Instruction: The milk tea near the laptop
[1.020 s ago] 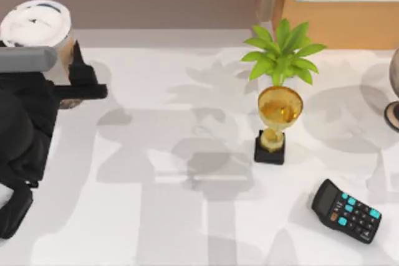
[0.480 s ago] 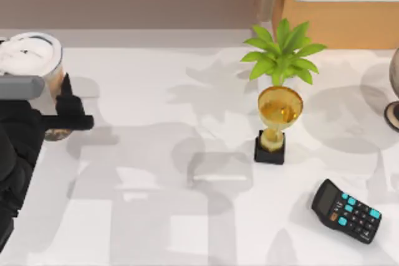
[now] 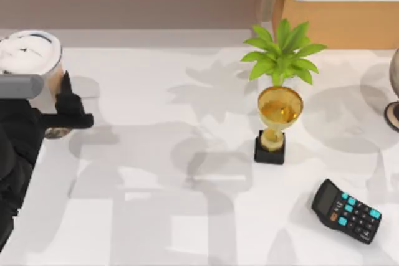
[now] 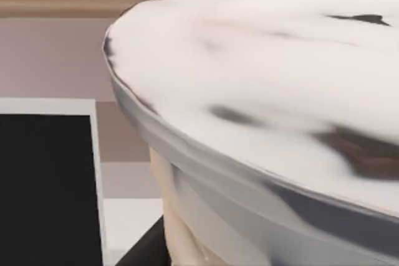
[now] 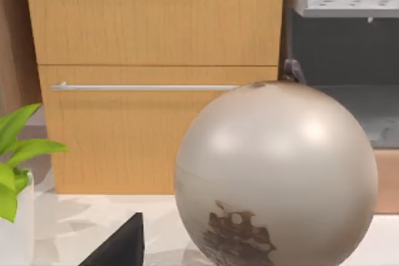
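The milk tea (image 3: 30,54), a tall clear cup with a white lid and beige drink, stands tilted at the table's far left. My left gripper (image 3: 61,103) is shut on its lower body, with black fingers (image 3: 70,118) on either side of the cup wall. In the left wrist view the lid (image 4: 268,85) is very close. Beside it is a flat black panel with a pale rim (image 4: 47,185), which looks like the laptop's screen. My right arm is parked off the table's right side.
A gold trophy (image 3: 277,123) on a black base stands mid-table, in front of a green potted plant (image 3: 282,54). A black calculator (image 3: 346,210) lies at the front right. A grey globe (image 5: 274,172) stands at the right edge, before a wooden cabinet (image 5: 156,60).
My left gripper carried the milk tea toward the front of the table over the first half second. Since then it has hardly moved.
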Motion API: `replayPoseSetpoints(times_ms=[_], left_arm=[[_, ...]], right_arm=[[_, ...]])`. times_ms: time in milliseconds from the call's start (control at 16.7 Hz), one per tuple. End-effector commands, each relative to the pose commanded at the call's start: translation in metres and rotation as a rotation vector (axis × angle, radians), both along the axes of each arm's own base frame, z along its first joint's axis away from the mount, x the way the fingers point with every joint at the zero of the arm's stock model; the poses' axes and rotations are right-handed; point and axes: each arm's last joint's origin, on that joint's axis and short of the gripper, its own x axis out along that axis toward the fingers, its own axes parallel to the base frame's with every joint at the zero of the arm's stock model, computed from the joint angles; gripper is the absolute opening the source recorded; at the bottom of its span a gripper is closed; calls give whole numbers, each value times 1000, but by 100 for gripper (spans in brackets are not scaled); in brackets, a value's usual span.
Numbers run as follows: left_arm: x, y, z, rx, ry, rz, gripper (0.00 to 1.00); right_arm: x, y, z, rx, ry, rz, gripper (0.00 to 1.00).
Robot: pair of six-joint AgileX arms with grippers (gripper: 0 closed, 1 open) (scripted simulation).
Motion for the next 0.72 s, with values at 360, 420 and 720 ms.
replayPoseSetpoints(times_ms=[360, 420, 720], left_arm=[[6, -1, 4, -15, -70, 1, 0], [7, -1, 4, -16, -79, 2, 0], [8, -1, -3, -18, -97, 7, 0]], right_arm=[[0, 0, 0, 0, 0, 0, 100], [0, 0, 0, 0, 0, 0, 100], [0, 0, 0, 0, 0, 0, 100]])
